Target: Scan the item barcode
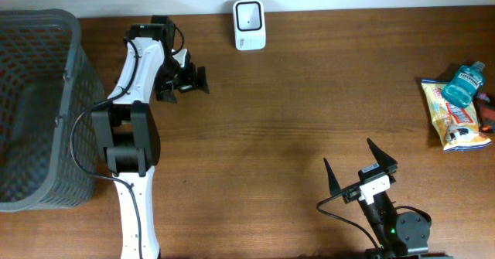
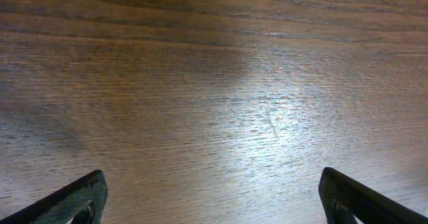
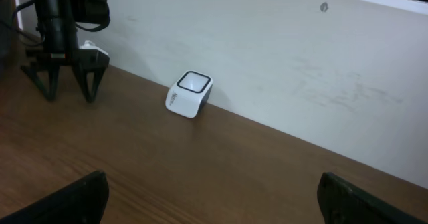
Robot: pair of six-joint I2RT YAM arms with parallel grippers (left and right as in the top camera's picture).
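Observation:
A white barcode scanner (image 1: 249, 25) stands at the table's back edge, its dark window facing up; the right wrist view shows this scanner (image 3: 189, 93) against the wall. Two items lie at the far right: a blue bottle (image 1: 464, 83) resting on a yellow-orange packet (image 1: 452, 124). No barcode is visible on either. My left gripper (image 1: 186, 85) hangs open over bare wood left of the scanner, holding nothing (image 2: 214, 200). My right gripper (image 1: 346, 151) is open near the front edge, far from the items, with nothing between its fingers (image 3: 214, 200).
A large grey plastic bin (image 1: 69, 66) fills the left end of the table. A dark red object (image 1: 487, 112) pokes in at the right edge beside the packet. The left arm (image 3: 67, 23) shows upright in the right wrist view.

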